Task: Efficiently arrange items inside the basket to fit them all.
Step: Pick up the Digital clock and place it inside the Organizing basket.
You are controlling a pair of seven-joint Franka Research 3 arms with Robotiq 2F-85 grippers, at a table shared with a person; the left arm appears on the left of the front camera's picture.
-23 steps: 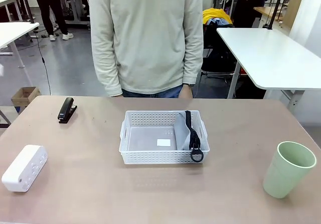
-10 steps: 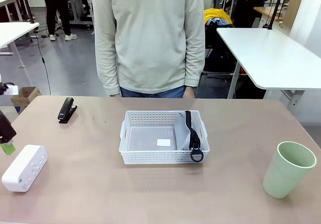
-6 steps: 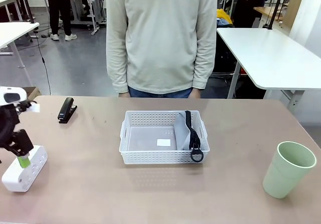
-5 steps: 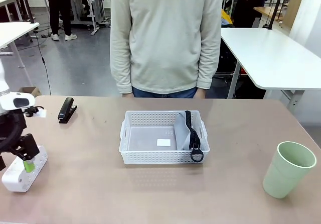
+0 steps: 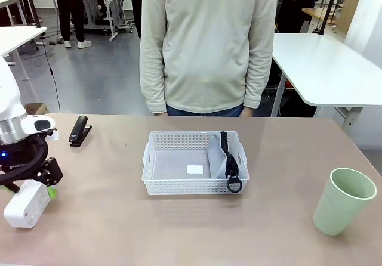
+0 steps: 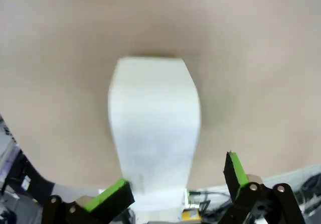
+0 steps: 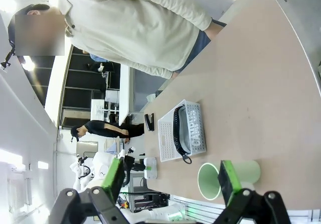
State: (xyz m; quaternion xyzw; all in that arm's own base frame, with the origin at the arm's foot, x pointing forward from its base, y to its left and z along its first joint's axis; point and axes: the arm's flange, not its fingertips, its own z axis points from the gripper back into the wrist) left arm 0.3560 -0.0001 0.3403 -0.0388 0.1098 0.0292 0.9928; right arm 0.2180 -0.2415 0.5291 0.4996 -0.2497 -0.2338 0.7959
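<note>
Left gripper (image 6: 173, 196), jaws spread wide, straddles the block (image 6: 154, 128) at the basket's (image 5: 191, 186) 8 o'clock. Right gripper (image 7: 170, 180) is spread and empty. Pouch (image 5: 218, 156) lies inside the basket at 3 o'clock; stapler (image 5: 79, 130) at 10, cup (image 5: 343, 200) at 4.

Entry, front view. We log a tan table (image 5: 286, 152) across the foreground. A person in a cream long-sleeved top (image 5: 208, 39) stands at its far edge with arms hanging down, and we take this person as our reference. To picture-right of the person there is a white table (image 5: 322, 63) on white legs. To picture-left there is another white table (image 5: 15, 37), with a thin black cable (image 5: 54, 75) hanging near it. Farther behind on that side, a second person in dark clothes and white shoes (image 5: 68, 9) stands on the grey floor (image 5: 95, 81).
</note>
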